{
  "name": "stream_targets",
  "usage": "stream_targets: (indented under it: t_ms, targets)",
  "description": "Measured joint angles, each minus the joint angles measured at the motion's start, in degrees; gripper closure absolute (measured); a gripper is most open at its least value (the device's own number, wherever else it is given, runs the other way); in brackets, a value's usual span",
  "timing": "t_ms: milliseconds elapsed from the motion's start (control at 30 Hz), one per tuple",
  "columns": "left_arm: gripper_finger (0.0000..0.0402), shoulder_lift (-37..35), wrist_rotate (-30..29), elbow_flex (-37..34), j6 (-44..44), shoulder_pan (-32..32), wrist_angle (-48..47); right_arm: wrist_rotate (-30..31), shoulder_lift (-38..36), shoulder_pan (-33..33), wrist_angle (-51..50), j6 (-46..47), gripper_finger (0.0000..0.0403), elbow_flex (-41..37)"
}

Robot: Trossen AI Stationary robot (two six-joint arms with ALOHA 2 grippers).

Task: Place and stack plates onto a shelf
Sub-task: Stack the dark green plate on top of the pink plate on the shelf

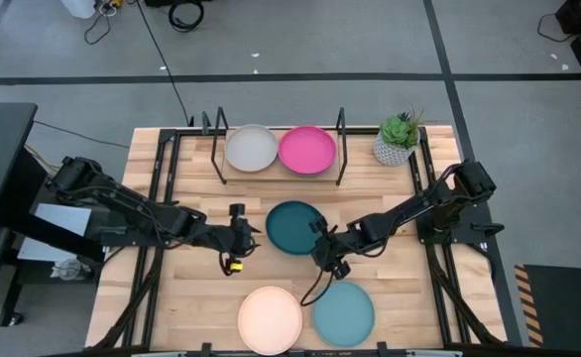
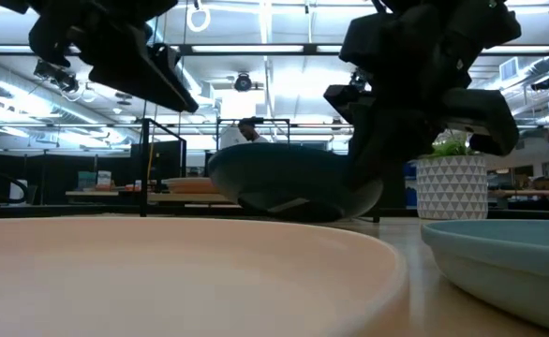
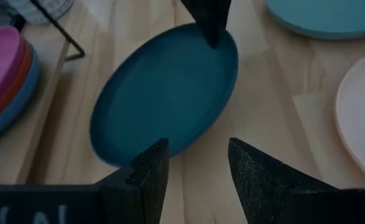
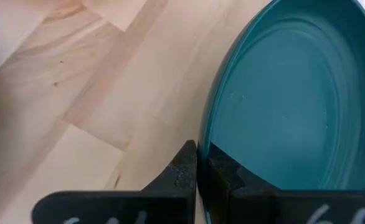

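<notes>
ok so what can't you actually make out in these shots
- Plates under the grey plate: high view, hidden by the top plate.
- Stack under the pink plate: left wrist view cuts it off at the picture's edge.
- Shelf contents: low view, blocked by the dark teal plate and right gripper.
- Cream plate: low view, its near rim is cut off.

The scene is being lit evenly by ceiling strips, glaring in the low view. The near cream plate is being blurred there. Only soft shadows are being cast on the table.
</notes>
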Motion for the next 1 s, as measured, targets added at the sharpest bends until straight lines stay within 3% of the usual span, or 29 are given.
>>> stream_targets:
  t_ms: [333, 433, 567, 767, 1000]
  targets:
    - [0.0228, 4.3, 3.3, 2.9, 5.8, 1.4, 2.4, 0.6, 0.0, 0.3, 0.0, 1.7, 0.0385, 0.0]
    - [0.0214, 7.4, 8.0, 5.7, 7.7, 3.0, 0.5, 0.6, 0.0, 0.3, -0.2, 1.8, 0.0385, 0.0]
    - [0.0189, 11.7, 9.0, 10.0, 13.8, 3.6, -3.6, 0.6, 0.0, 0.3, -0.2, 1.8, 0.0384, 0.0]
    - [0.0178, 18.3, 8.6, 13.3, 21.3, 4.4, -7.3, 0.6, 0.0, 0.3, 0.2, 1.9, 0.0384, 0.0]
    - [0.0198, 21.0, 2.6, 14.1, 28.9, 4.5, -7.5, -0.1, 0.0, 0.3, 1.4, 4.3, 0.0382, 0.0]
